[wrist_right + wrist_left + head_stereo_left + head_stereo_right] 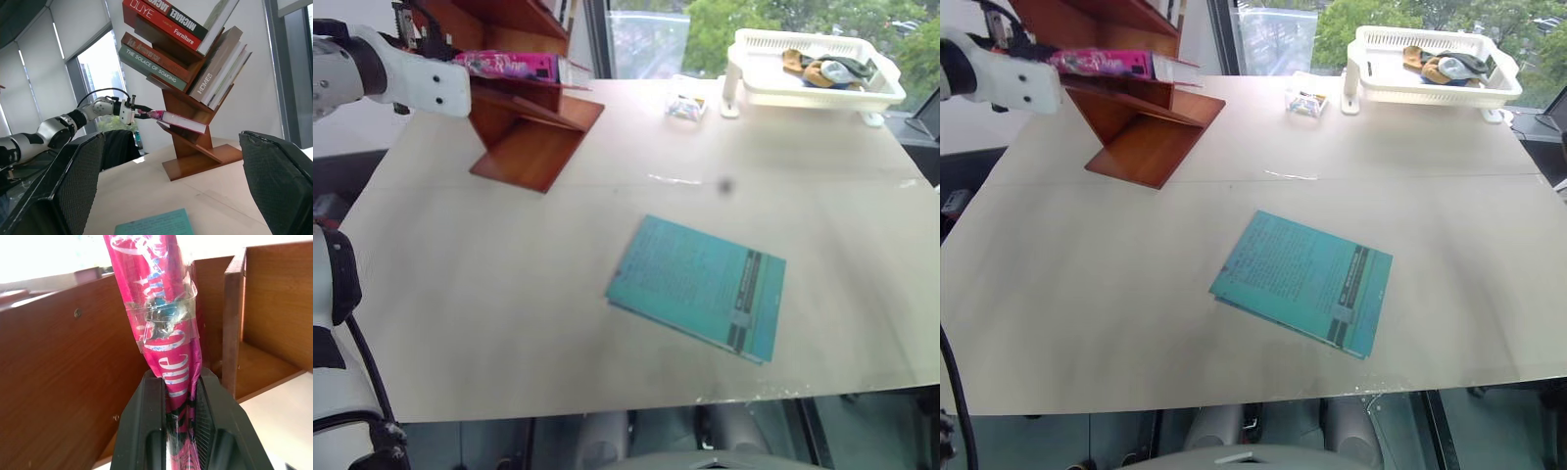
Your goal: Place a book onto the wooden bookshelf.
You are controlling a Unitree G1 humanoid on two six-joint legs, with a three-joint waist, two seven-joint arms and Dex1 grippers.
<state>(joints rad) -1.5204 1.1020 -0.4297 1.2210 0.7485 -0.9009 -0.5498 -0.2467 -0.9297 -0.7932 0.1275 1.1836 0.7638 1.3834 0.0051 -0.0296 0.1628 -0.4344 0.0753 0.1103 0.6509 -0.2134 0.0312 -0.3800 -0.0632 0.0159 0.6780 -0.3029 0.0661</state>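
Note:
The pink book (509,66) lies along a lower slanted board of the reddish-brown wooden bookshelf (533,137) at the table's far left corner. My left gripper (180,377) is shut on the end of the book (161,308) that sticks out of the shelf. Seen from the right wrist, that gripper (139,111) reaches in level from the side and the book (181,122) rests in the bookshelf (195,147). My right gripper (171,137) is held up away from the shelf, open, with nothing between its fingers.
A thin teal book (697,286) lies flat in the middle of the table. A white basket tray (808,96) with small items stands at the far right, a small packet (685,106) beside it. Several other books (166,22) fill the upper shelf boards.

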